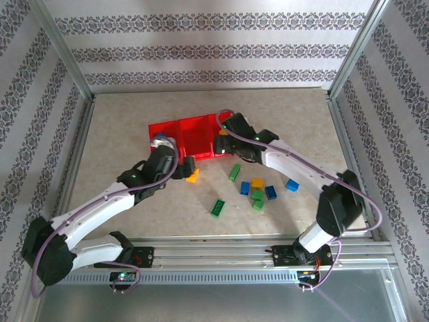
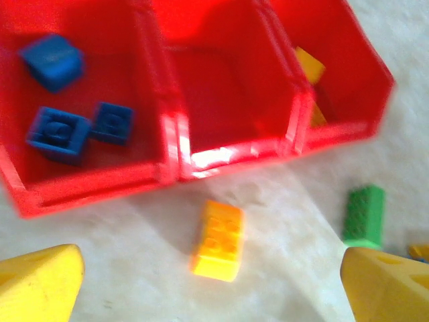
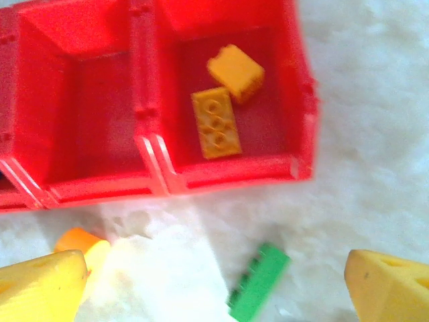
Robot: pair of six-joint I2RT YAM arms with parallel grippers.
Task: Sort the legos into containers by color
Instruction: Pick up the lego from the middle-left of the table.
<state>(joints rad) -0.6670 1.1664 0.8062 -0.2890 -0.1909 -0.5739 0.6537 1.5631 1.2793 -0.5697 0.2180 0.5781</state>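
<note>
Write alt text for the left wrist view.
In a red tray, the left compartment holds three blue legos and the right one yellow legos. On the table lie a yellow lego and a green lego, near the open left gripper.

One red tray (image 1: 167, 125) has three compartments; three blue legos (image 2: 59, 134) lie in the nine-o'clock compartment, two yellow-orange legos (image 3: 216, 123) in the three-o'clock one. At the tray's five o'clock lie three loose blue legos (image 1: 270, 192); two loose yellow-orange legos (image 1: 192, 176); seemingly four green legos (image 1: 218, 207).
</note>
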